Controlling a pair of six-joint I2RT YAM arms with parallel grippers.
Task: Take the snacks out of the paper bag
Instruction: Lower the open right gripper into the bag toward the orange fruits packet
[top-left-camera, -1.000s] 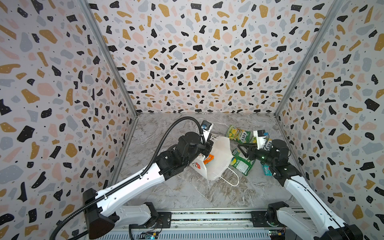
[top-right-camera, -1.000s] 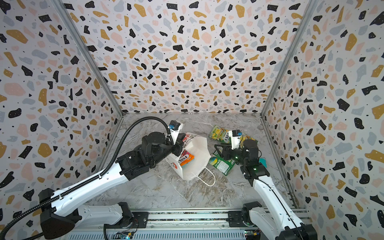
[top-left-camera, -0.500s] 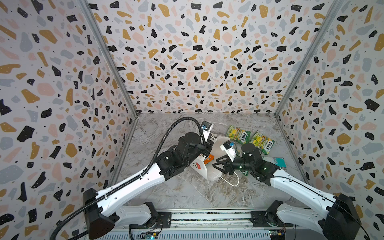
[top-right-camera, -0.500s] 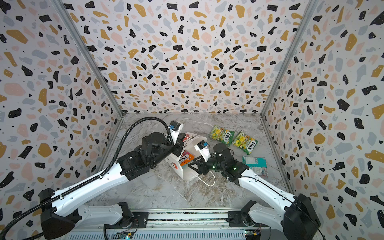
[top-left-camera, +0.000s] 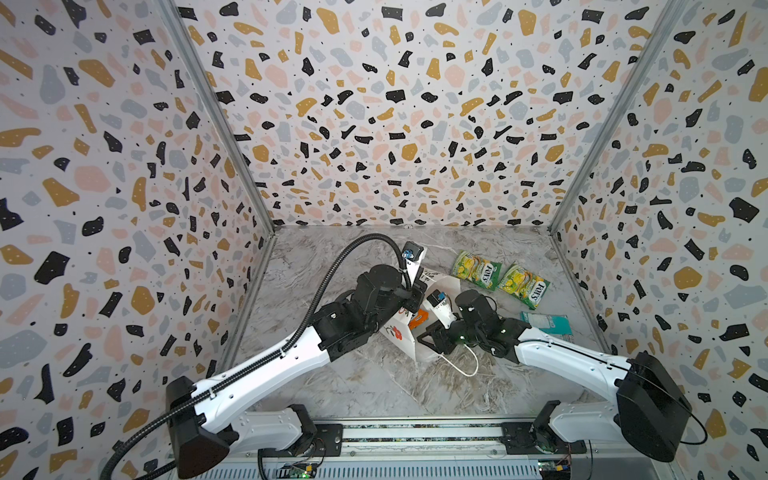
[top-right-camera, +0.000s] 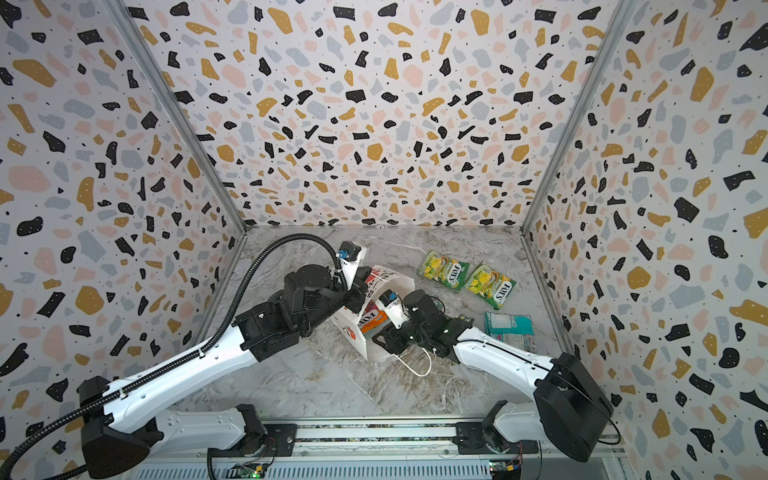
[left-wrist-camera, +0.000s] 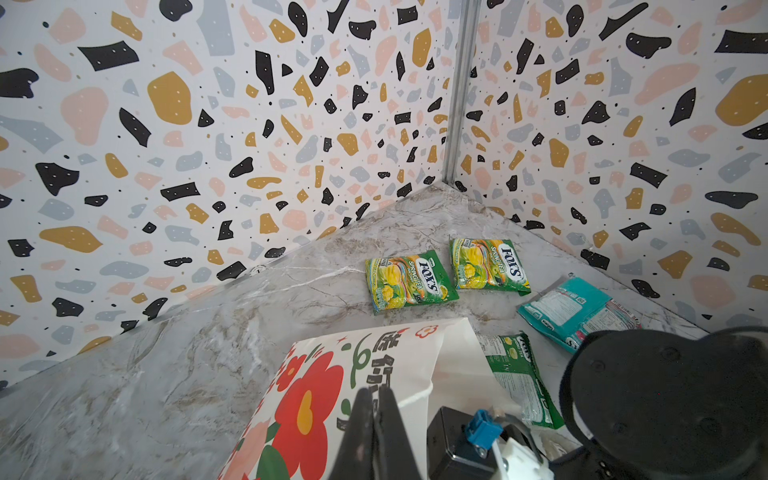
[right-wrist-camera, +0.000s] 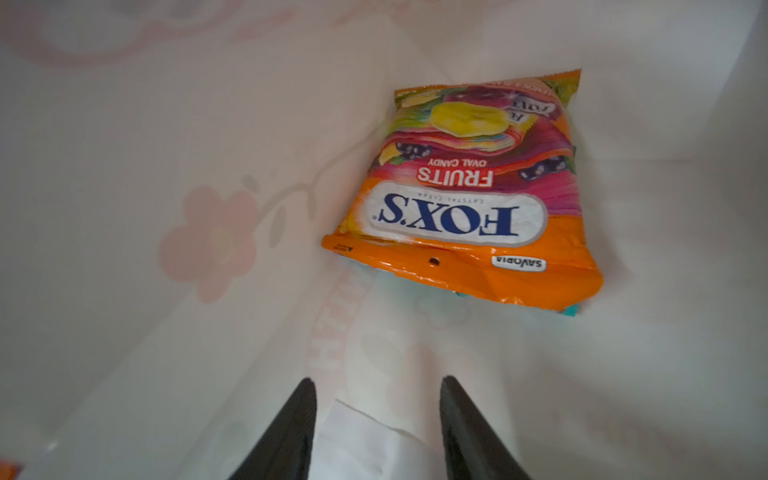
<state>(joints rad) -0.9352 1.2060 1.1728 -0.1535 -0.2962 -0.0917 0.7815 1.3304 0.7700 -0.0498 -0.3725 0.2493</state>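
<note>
Paper bag (top-left-camera: 445, 286) sits tilted on the marble table (top-left-camera: 332, 386), centre of both top views, with its mouth open toward roughly 4 o'clock. Left gripper (left-wrist-camera: 374, 399) is pinched fully closed on the bag's rim, at the bag's 10 o'clock edge. Right gripper (right-wrist-camera: 377, 380) is inside the mouth, fingers (right-wrist-camera: 291, 428) about half apart with nothing between them. Orange FOX'S Fruits pouch (right-wrist-camera: 457, 199) lies deeper in the bag, clear of the tips. Out on the table, a green-yellow Spring Tea pouch (top-left-camera: 476, 270) and a second green-yellow pouch (top-left-camera: 523, 284) lie side by side at 1–2 o'clock of the bag. Teal pouch (top-left-camera: 544, 323) is at 3 o'clock. Darker green pouch (left-wrist-camera: 519, 378) is just beside the bag wall.
</note>
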